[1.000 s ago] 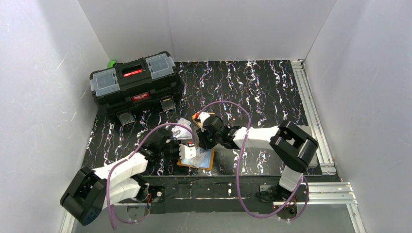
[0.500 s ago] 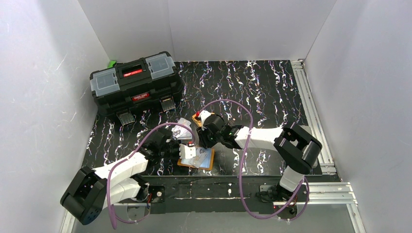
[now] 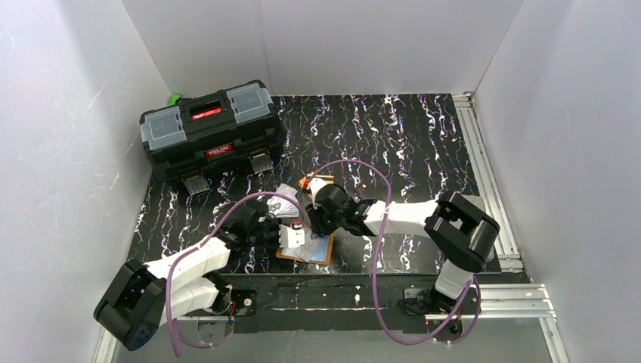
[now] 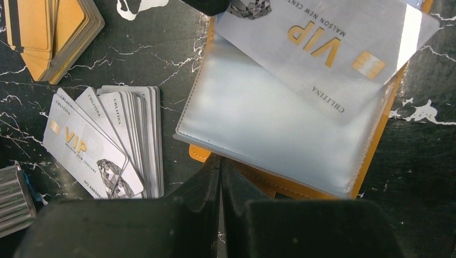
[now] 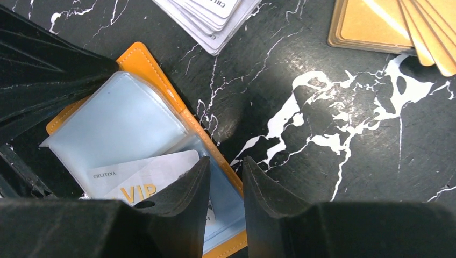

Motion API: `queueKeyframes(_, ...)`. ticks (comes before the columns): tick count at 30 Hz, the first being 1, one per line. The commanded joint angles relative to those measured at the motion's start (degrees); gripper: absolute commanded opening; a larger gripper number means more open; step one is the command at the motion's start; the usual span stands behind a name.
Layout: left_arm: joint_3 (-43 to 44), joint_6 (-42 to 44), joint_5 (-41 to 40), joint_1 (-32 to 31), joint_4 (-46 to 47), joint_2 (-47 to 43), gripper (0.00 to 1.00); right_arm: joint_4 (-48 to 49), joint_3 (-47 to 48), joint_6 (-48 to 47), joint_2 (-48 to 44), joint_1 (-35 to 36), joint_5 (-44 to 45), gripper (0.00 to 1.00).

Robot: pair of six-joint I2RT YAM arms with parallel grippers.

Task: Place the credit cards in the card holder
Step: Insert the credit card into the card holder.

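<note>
Over the last second the right arm has dipped a little lower and closer to the small orange leather-like folding card holder (image 4: 269, 134), while the left arm has stayed put. The holder lies open on the black white-veined table (image 5: 349, 134), near the front edge, its clear bluish plastic sleeves facing up. The left gripper (image 4: 221, 161) has its fingers pressed tight together, tips at the holder's near edge, apparently pinning it. The right gripper (image 5: 226, 161) has its jaws a little apart with nothing seen between them. One finger overlaps a pale white printed VIP card (image 4: 322, 48) that lies slantwise across the sleeve, and I cannot tell whether its edge has entered a pocket. The task looks barely begun: a fan of white cards (image 4: 102, 134) and a stack of orange cards (image 4: 48, 32) wait on the table beside the holder.
</note>
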Motion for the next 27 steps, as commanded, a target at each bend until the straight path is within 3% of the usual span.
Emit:
queueKeyframes(1, -0.72, 0.28, 1.25, 0.29, -1.34, -0.44, 0.00, -0.15, 0.87, -1.26, 1.01, 1.51, 1.44, 0.36)
queueKeyframes(27, -2.22, 0.88, 2.38, 0.25, 0.27, -1.27, 0.00, 1.98, 5.16, -1.00, 5.07, 4.21, -0.14, 0.35)
